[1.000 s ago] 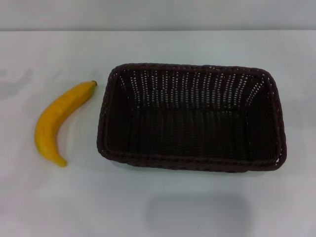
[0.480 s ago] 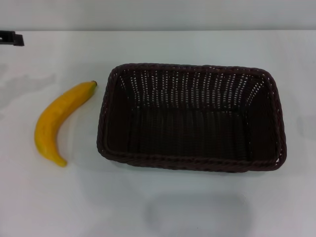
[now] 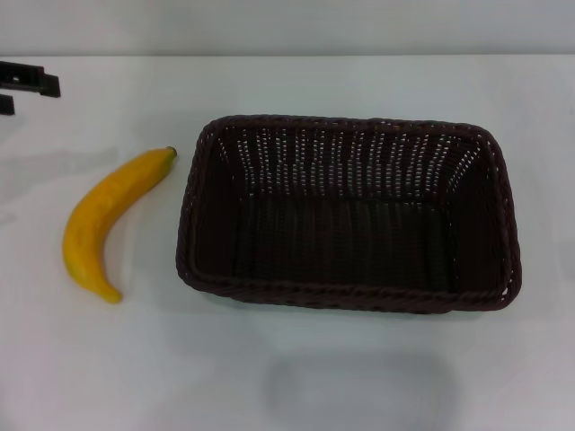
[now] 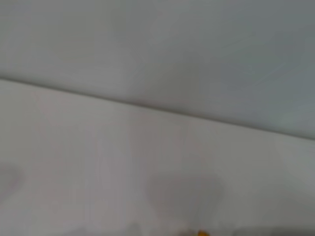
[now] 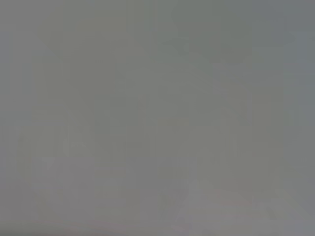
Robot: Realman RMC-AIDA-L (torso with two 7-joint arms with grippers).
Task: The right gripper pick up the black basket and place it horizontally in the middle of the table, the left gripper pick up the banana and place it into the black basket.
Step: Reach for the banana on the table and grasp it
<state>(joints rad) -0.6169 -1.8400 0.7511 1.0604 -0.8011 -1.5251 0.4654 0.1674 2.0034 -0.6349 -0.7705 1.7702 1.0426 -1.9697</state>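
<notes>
Black basket (image 3: 349,214) beside banana (image 3: 103,218)

Wall ahead of me: plain pale grey wall (image 3: 287,27), along the far side.
Light: soft and even; faint shadows in my near field.
</notes>
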